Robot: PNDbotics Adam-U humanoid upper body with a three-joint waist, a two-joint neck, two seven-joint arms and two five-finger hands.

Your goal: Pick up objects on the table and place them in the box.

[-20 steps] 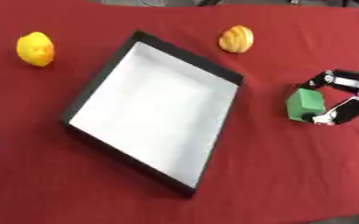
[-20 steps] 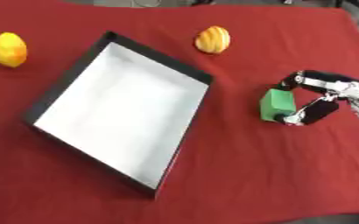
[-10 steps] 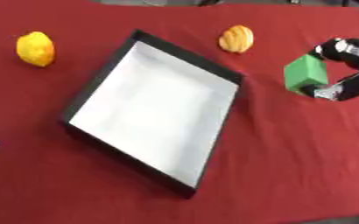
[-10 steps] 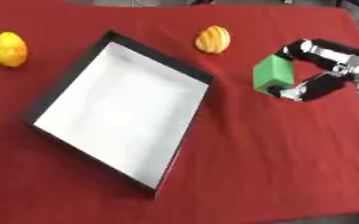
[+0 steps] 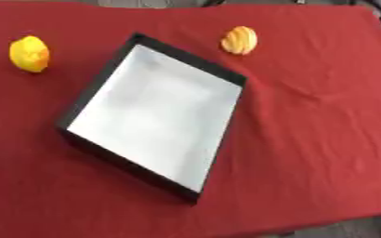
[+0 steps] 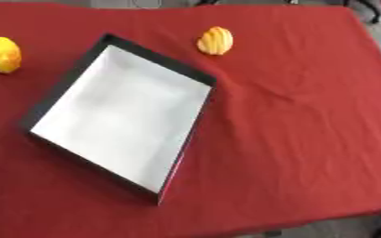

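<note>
While neither hand showed in either view, you could not tell what, if anything, they held.
Box (image 5: pixel 226 76): lay empty mid-table, tilted.
Yellow fruit (image 5: pixel 29 54): sat left of the box, apart from it; likely light, rounded, smooth; wrap it round the middle.
Ridged croissant (image 5: pixel 240 40): sat beyond the far corner; ribs should help your fingers.

No robot hand or arm shows in either eye view.
</note>
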